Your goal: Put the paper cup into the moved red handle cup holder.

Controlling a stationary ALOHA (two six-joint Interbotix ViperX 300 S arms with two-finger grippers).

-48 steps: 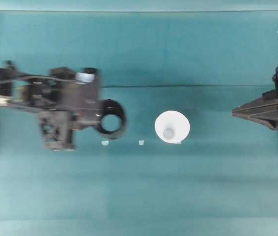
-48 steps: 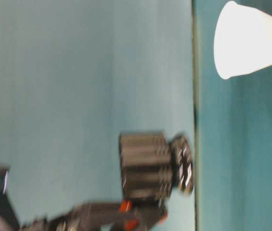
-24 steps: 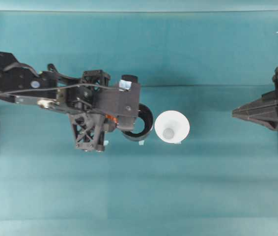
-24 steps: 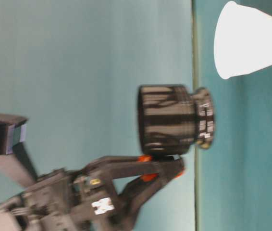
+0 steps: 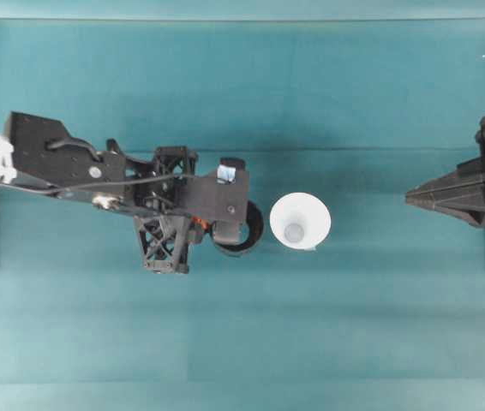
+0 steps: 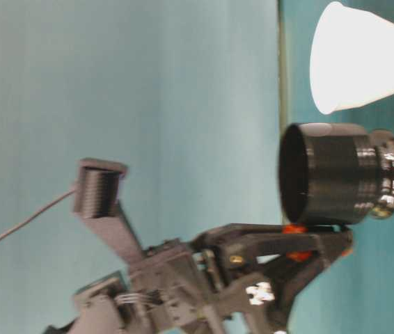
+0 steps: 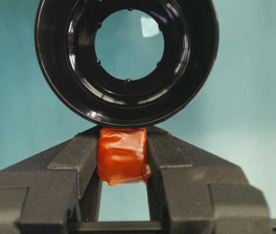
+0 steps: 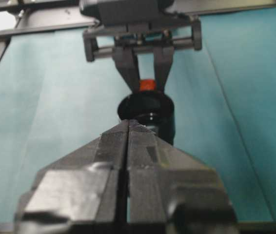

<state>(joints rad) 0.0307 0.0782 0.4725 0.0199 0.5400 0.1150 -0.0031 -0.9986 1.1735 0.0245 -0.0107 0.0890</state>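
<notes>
In the left wrist view, the nearest thing is the left hand (image 7: 123, 161). Its two fingers (image 7: 74, 161) are pressed tight on the small orange-red tab (image 7: 122, 155) of the red handle cup holder (image 7: 128, 92). The tab is likely gripped because it sticks out from the side and is easy to pinch, while the round body is wide and smooth. Just past the fingers, the glossy black holder is seen from its open end. A round hole is seen in its bottom, and the green table (image 7: 255, 97) shows through it.

In the table-level view, the holder (image 6: 336, 174) is held upright by its tab, with its open mouth facing up. Its foot looks very close to the table, but whether it touches cannot be told. It seems to be held this way so that a cup can be dropped in from above.

Seen from overhead, the holder (image 5: 241, 231) sits just beside the paper cup (image 5: 300, 221), on its left. They are close, but a thin gap looks to lie between them. The white cup stands on the table near the middle, apart from both hands. It looks upright, with its wide rim up and its small grey bottom down, so it needs no turning over first.

Farthest off, at the right edge, the right hand (image 5: 414, 196) is seen well apart from the cup. Its fingers are closed together and nothing is held. The cup is not yet in the holder.
</notes>
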